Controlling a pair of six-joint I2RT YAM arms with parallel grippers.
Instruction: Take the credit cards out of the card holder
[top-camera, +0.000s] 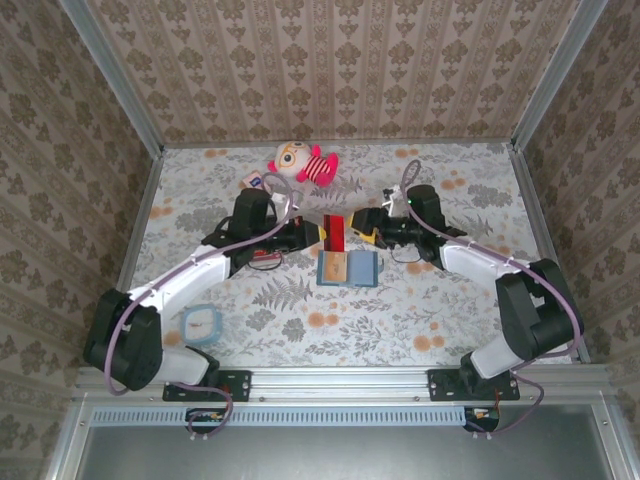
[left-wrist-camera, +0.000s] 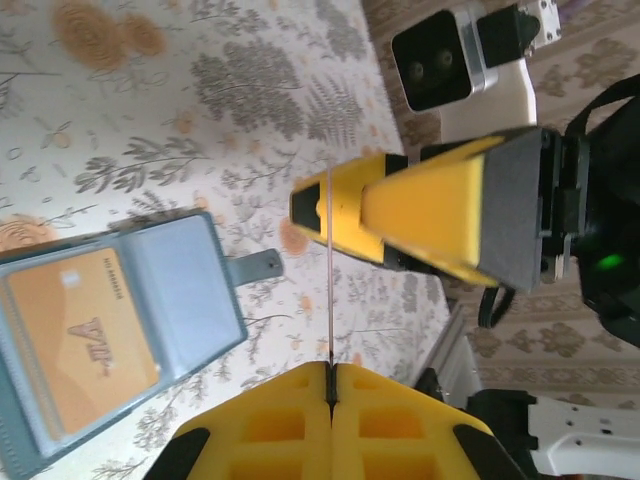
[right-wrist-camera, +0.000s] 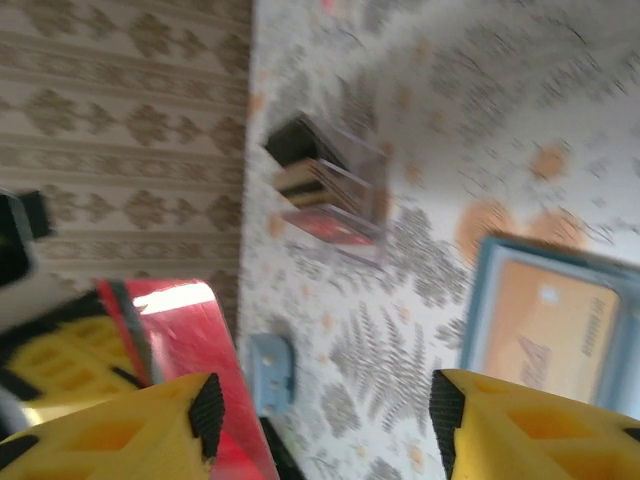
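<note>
Left fingers (left-wrist-camera: 330, 385) clamped on the red card (top-camera: 335, 233), held up off the desk (left-wrist-camera: 150, 100)! Right fingers (left-wrist-camera: 345, 212) apart, close beside it. The tan-orange card (left-wrist-camera: 85, 335) sits in the open card holder (left-wrist-camera: 185, 280). One out, one to go.

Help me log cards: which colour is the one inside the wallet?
Tan-orange flat card; clearest from left wrist.

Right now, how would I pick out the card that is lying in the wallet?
Find the middle of the floral table, where a small blue card holder lies open. The tan-orange card lies flat in its left pocket. The red card just beyond it is held upright, outside the holder.
</note>
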